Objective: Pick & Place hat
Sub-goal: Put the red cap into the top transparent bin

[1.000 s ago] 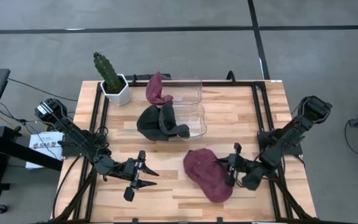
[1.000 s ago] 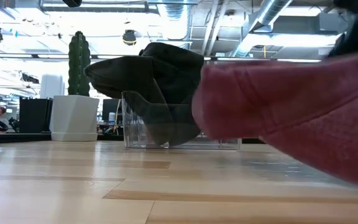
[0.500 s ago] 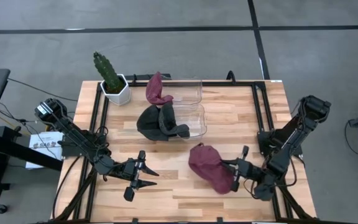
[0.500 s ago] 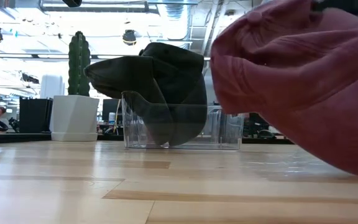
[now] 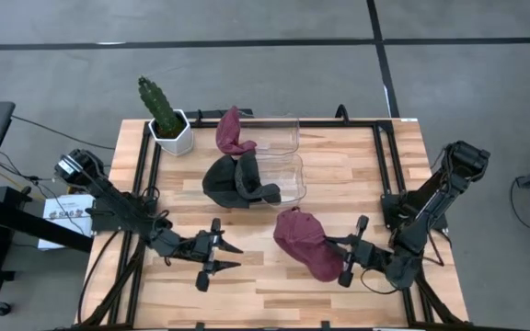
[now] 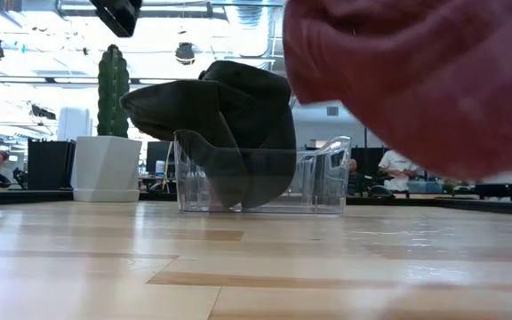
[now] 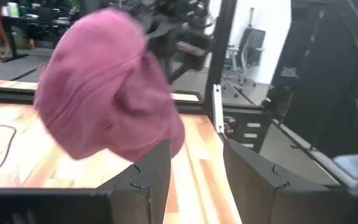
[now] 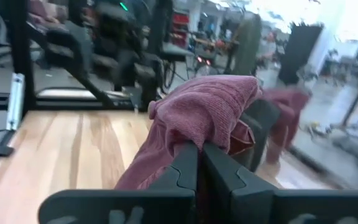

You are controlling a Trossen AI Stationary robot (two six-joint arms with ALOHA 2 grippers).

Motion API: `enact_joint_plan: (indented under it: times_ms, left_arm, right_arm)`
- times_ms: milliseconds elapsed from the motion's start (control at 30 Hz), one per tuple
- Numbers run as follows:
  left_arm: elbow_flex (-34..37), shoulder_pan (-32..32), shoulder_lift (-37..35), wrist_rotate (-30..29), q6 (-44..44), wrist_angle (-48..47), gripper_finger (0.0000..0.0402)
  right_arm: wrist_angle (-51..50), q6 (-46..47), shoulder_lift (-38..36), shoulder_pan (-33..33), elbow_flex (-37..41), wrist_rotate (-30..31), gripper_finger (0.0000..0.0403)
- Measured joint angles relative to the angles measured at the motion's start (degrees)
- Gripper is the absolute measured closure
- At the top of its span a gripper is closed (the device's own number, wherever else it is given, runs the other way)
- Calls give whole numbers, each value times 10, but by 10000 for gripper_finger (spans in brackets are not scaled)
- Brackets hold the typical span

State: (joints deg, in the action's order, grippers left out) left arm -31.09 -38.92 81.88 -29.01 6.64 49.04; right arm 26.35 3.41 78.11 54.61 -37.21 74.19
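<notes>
A maroon hat [image 5: 302,244] is bunched up in the air near the table's near edge, and it fills the top right of the low view [image 6: 416,80]. My right gripper [image 5: 346,262] is shut on its right side. My left gripper [image 5: 215,257] is open and empty, to the hat's left and pointing toward it. In the left wrist view [image 7: 194,180] the hat [image 7: 104,118] is just ahead of it. A dark hat [image 5: 237,181] drapes over the near clear bin's [image 5: 288,179] left wall. Another maroon hat [image 5: 233,133] hangs on the far clear bin [image 5: 279,135]. My right gripper pinches a bunched fold of the maroon hat's cloth [image 8: 194,134] between its two fingers [image 8: 182,165]. It comes nearly level from the table's right. The hat is lifted clear of the table and bulges out past the fingertips toward the left.
A cactus in a white pot [image 5: 166,119] stands at the far left corner. The two clear bins sit mid-table toward the far edge. Black frame rails [image 5: 380,156] run along the table's sides. Bare wood lies between the grippers and along the near edge.
My right gripper has raised the maroon hat higher off the table. The hat is now bunched up and still clear of the wood, drawn slightly toward the left. My left gripper has shifted a little toward the table's right.
</notes>
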Motion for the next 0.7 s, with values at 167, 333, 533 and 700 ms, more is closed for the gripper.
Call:
enact_joint_plan:
  times_ms: [167,333,533,700]
  left_arm:
    - [0,29,37,51,20,55,257]
    - [0,51,66,109,25,115,257]
    - [0,61,96,114,25,157,257]
    - [-8,66,119,115,24,182,257]
  right_arm:
    - [200,-224,0,0,0,-56,403]
    - [369,-407,0,-8,0,-193,403]
    - [429,-471,0,-46,0,-327,403]
    - [429,-449,0,-99,0,-421,403]
